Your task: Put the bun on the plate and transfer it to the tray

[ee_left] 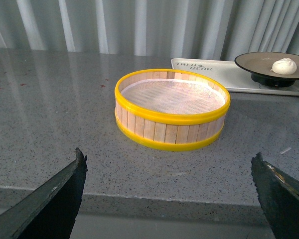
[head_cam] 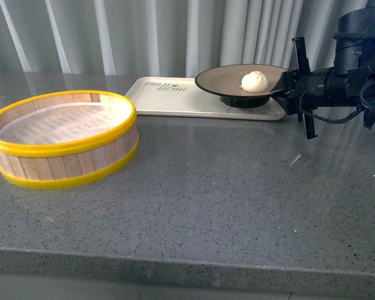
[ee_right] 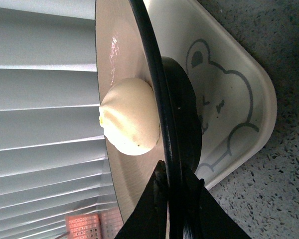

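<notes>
Out across the grey counter (head_cam: 237, 206), past the yellow-rimmed steamer (head_cam: 62, 137), and in over the tray (head_cam: 175, 100) at its bear-face corner. Gripping the plate (head_cam: 222, 78) by its rim, right gripper (head_cam: 281, 86) pinched tight there, dish tilted down toward the gripped side. Foot low over the tray; touching or not, cannot tell. Bun (head_cam: 254, 81) upright near the plate's middle. Left gripper (ee_left: 168, 167) spread wide, holding nothing, well back. Best to lower straight down, bring the rim flat to avoid rolling the bun, settle the foot fully inside the tray's edge, only then ease off.
</notes>
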